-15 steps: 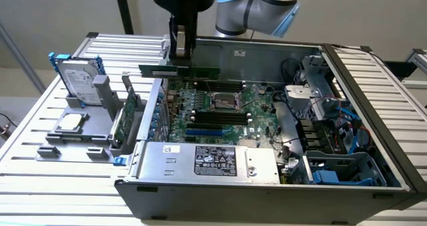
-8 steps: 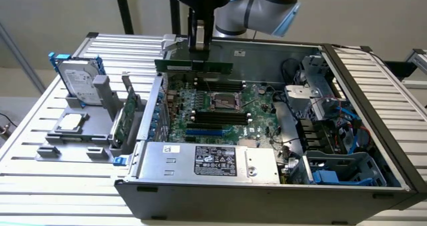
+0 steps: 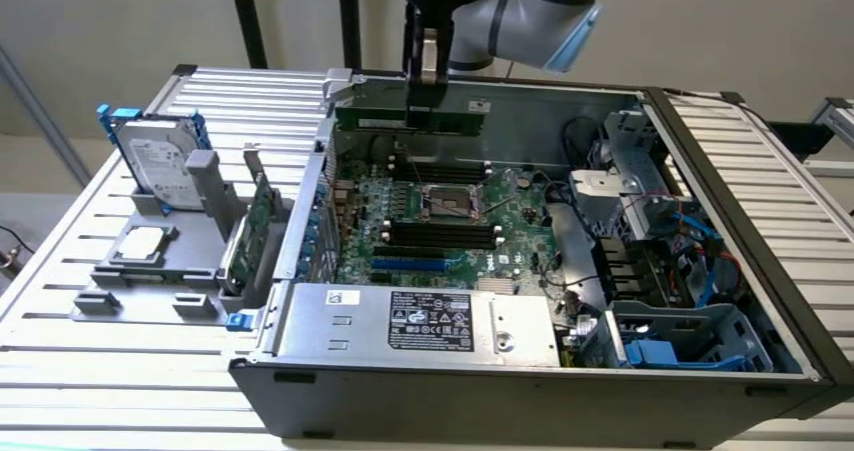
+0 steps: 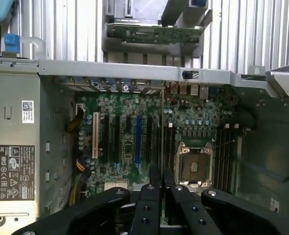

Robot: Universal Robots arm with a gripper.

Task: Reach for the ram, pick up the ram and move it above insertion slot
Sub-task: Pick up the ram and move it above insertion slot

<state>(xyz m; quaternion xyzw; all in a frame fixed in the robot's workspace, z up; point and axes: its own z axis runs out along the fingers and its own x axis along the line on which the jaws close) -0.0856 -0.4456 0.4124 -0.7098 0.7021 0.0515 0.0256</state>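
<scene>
My gripper (image 3: 427, 99) hangs over the far end of the open computer case, shut on the ram (image 3: 400, 120). The ram is a long, narrow green stick held level on its edge, above the motherboard (image 3: 521, 211). In the wrist view the two fingers (image 4: 154, 183) press together around the ram (image 4: 162, 127), which shows edge-on as a thin line running away from the gripper (image 4: 162, 172). Below it lie the black memory slots (image 4: 169, 142) beside the processor socket (image 4: 193, 164). In the exterior view those slots (image 3: 441, 175) sit under the held stick.
A grey holder outside the case, on the exterior view's left, carries a hard drive (image 3: 158, 161), a green expansion card (image 3: 254, 233) and a processor (image 3: 144, 243). The power supply (image 3: 427, 321) fills the case's near end. Cables and drive bays (image 3: 654, 261) crowd its right side.
</scene>
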